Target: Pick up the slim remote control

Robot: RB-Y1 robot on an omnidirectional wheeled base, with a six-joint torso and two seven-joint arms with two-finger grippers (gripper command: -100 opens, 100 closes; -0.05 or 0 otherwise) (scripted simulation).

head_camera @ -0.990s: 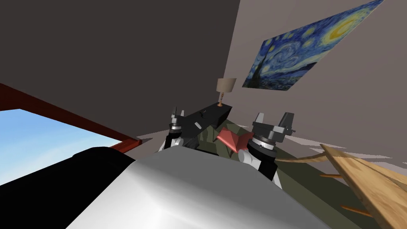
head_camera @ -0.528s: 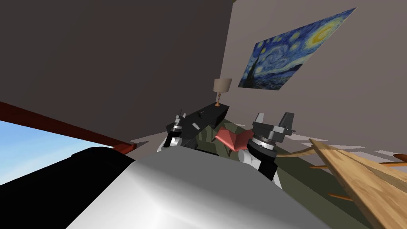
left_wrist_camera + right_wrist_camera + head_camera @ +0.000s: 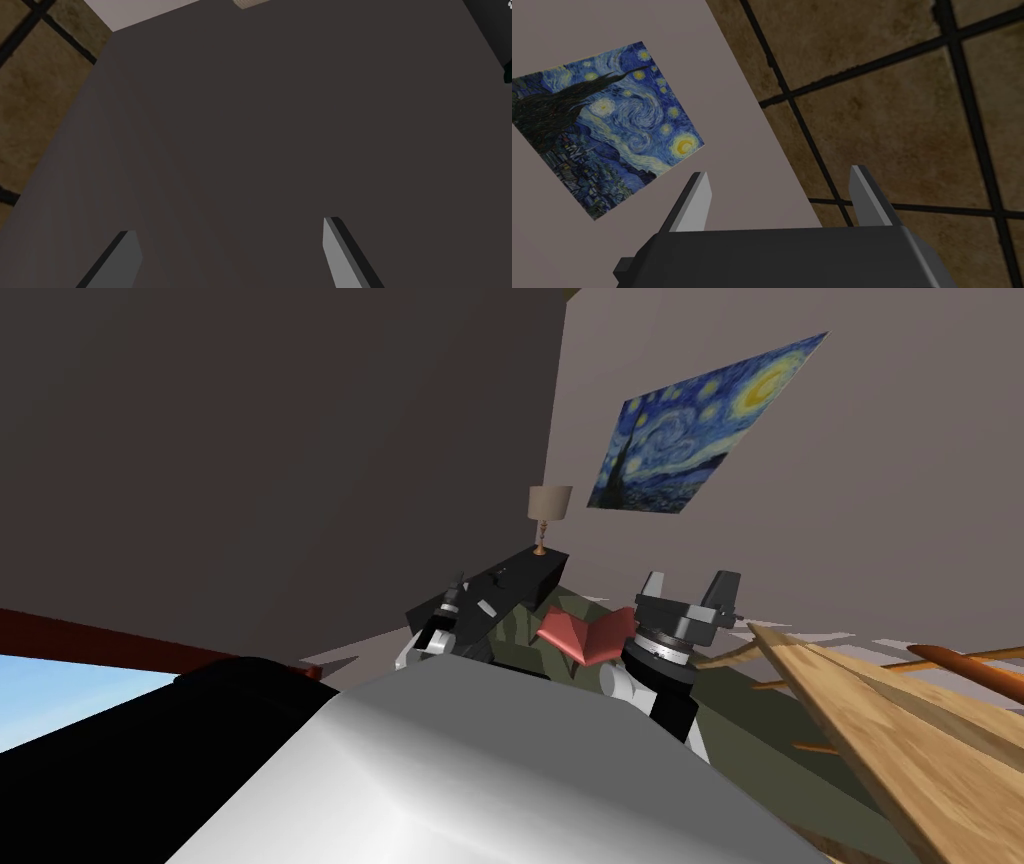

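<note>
1. As best I can make out, the remote [image 3: 485, 606] is the small pale grey sliver lying flat on the black table [image 3: 535, 573]. It sits toward the end of the top nearer me, well apart from the lamp [image 3: 548, 510] at the far end.
2. Its long axis seems to run across the table's length rather than along it. It is too small for me to tell which end is which, so I cannot say where it points.
3. My left gripper [image 3: 457, 586] hangs over that near end of the table, just beside the remote in the head view. I cannot tell how high above the top it is. In the left wrist view its fingers [image 3: 125, 255] stand wide apart with nothing between them.
4. My right gripper [image 3: 688, 588] is raised just beside a red folded thing [image 3: 578, 633]. Its fingers [image 3: 698, 197] are spread and grip nothing.
5. Compared with a second ago, the whole head view has swung. The painting [image 3: 700, 438], the lamp and the black table sit further left. The window [image 3: 60, 708] has shrunk to a strip in the corner, and more of the wooden table [image 3: 880, 718] has come in on the right. That is my own turn, not the things moving.
6. Measured against the black table, the left gripper now stands closer to the remote than it did then, and it shows narrower. The right gripper keeps its place in the view, as open as before.
</note>
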